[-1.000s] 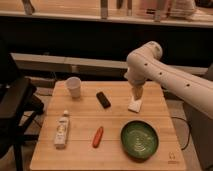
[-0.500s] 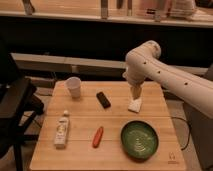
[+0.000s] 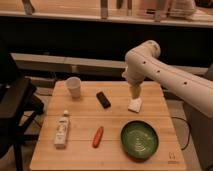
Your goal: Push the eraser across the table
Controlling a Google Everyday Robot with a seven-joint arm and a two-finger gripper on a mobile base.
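Nothing is shifting since the earlier views: the white arm is keeping the same bent pose, and every object on the light-wood worktop (image 3: 85,112) is lying where it was. Taking the green bowl (image 3: 123,135) near the front edge as my landmark, the gripper (image 3: 134,94) is hanging just behind the bowl, pointing down, its fingers spread wide and holding nothing that I can make out. Between gripper and bowl a white flat piece (image 3: 134,105) is lying; I cannot tell whether the fingers are touching it.

What could be going wrong, as I am judging it: the fingers are standing over that white piece, not over the eraser (image 3: 103,99), so a sweep begun from here is likely to be dragging the wrong thing along. Travelling too high would be carrying the fingers over the low black block; catching it off-centre would be spinning it instead of sliding it. A paper cup (image 3: 73,86), standing farther behind the bowl and toward the view's left, is sitting close to a leftward push's path.

The eraser is lying behind the bowl and to the view's left of it, near the worktop's middle, turned diagonally. It is sitting beside the fingers on their view-left side, clearly apart from them, at about the same depth, and nothing is touching it.
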